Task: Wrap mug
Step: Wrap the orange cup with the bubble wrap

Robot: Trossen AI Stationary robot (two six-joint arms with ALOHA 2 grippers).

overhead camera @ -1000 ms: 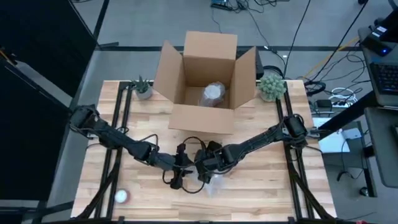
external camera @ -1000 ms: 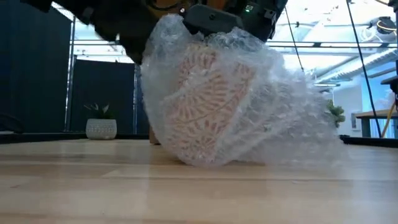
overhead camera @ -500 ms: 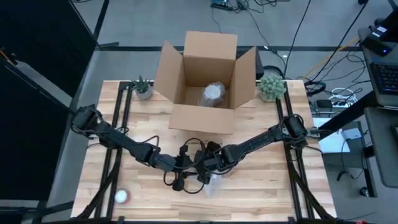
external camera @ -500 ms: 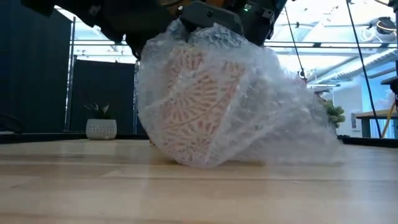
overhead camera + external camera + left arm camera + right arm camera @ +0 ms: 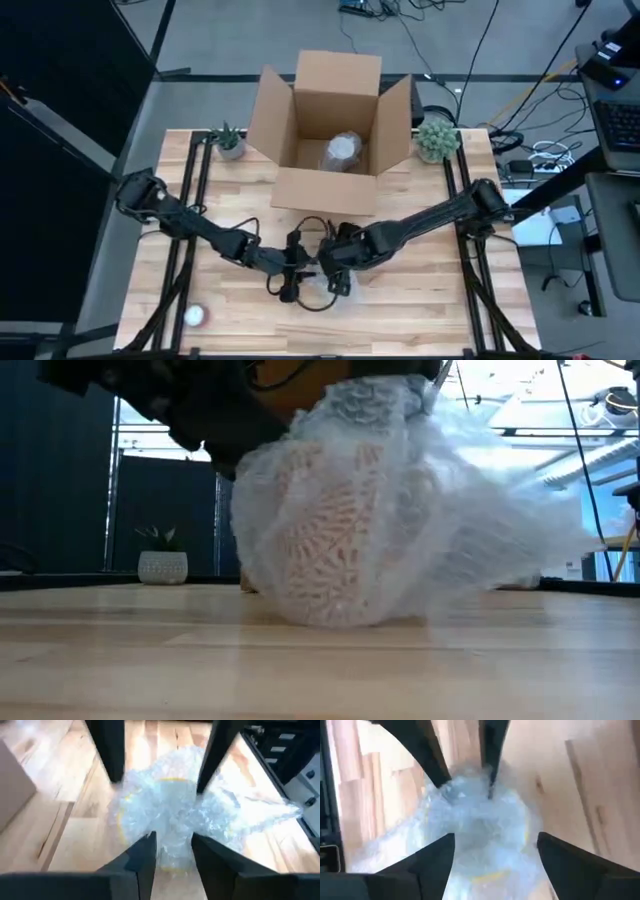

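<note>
The pale mug with a raised orange lattice pattern [image 5: 330, 540] sat swaddled in clear bubble wrap [image 5: 470, 510] on the light wooden slatted table [image 5: 430, 300], near the front edge and about midway across. Seen from table height the wrap rose in a crumpled peak over the mug and trailed off in a loose tail to the right (the mug's handle could not be made out through the plastic).

Compared with half a second before, the bundle had turned a little, the peak of wrap stood taller, and the tail had lifted off the tabletop. From above, the right arm had lifted and drawn back a little.

Both dark arms met over the bundle from opposite sides. The left gripper [image 5: 172, 850] hung just above the wrap, its two fingers parted by a narrow gap with plastic showing between them; whether they pinched it I could not tell. The right gripper [image 5: 495, 855] was spread wide over the bundle.

Behind them stood the open brown cardboard box [image 5: 330, 130].
</note>
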